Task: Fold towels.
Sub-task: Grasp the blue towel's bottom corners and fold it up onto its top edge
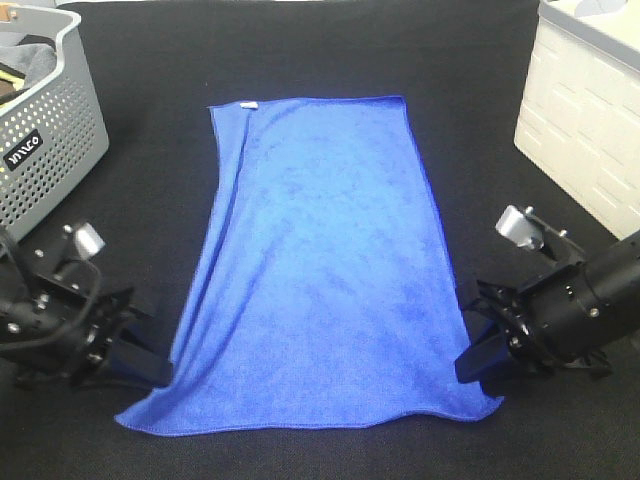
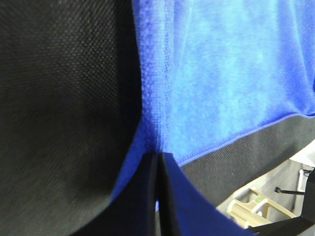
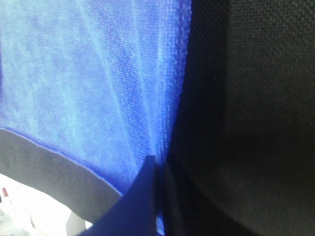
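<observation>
Lying flat beside the grey perforated plastic basket (image 1: 60,140), the royal-blue rectangular microfiber towel (image 1: 325,270) is pinched at its 2 near corners by the clamped left gripper (image 1: 160,374) and right gripper (image 1: 470,363).

towel (image 1: 320,270): royal blue | tabletop (image 1: 150,140): black | basket (image 1: 50,150): grey, perforated

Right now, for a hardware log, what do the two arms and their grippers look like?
The left arm and right arm are matte black with round wrist housings and silver screws. Each carries a silver-grey block. The left gripper and right gripper have flat black wedge-shaped fingers.
</observation>
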You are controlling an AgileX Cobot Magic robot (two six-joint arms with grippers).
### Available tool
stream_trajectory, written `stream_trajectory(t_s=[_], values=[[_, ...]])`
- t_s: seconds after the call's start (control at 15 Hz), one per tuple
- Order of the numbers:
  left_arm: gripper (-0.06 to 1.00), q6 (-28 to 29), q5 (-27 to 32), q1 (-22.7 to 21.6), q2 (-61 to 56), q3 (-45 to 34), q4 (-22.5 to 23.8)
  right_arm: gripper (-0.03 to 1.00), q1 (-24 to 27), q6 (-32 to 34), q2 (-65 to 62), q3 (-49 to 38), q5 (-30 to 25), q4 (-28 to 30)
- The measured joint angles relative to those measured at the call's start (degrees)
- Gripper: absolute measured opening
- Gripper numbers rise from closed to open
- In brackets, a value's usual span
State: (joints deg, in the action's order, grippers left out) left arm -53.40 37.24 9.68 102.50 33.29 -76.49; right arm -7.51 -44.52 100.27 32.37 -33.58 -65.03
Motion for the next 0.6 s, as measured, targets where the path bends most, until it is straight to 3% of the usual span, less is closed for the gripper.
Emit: stream_trajectory(t_s=[0.07, 0.13, 0.2, 0.33, 0.47, 0.6], values=[[0.00, 3.2, 0.1, -1.2, -1.7, 0.0, 3.7, 0.00, 0.0, 1.8, -1.7, -0.2, -0.2, 2.1], [0.00, 3.2, 0.1, -1.2, -1.7, 0.0, 3.7, 0.00, 0.0, 1.8, -1.7, -0.2, -0.2, 2.1], [0.00, 8.9, 0.2, -2.9, -3.7, -0.1, 11.0, 0.00, 0.0, 5.5, -3.5, -0.3, -0.3, 6.5], [0.00, 13.9, 1.0, -4.2, -6.5, -1.2, 17.5, 0.00, 0.0, 11.6, -5.2, -0.3, -1.1, 13.9], [0.00, 14.8, 1.7, -4.3, -9.9, -4.6, 18.3, 0.00, 0.0, 15.4, -7.0, -0.3, -3.6, 18.3], [0.00, 15.0, 1.8, -4.3, -13.2, -8.7, 18.5, 0.00, 0.0, 16.4, -9.1, -1.3, -6.4, 18.9]])
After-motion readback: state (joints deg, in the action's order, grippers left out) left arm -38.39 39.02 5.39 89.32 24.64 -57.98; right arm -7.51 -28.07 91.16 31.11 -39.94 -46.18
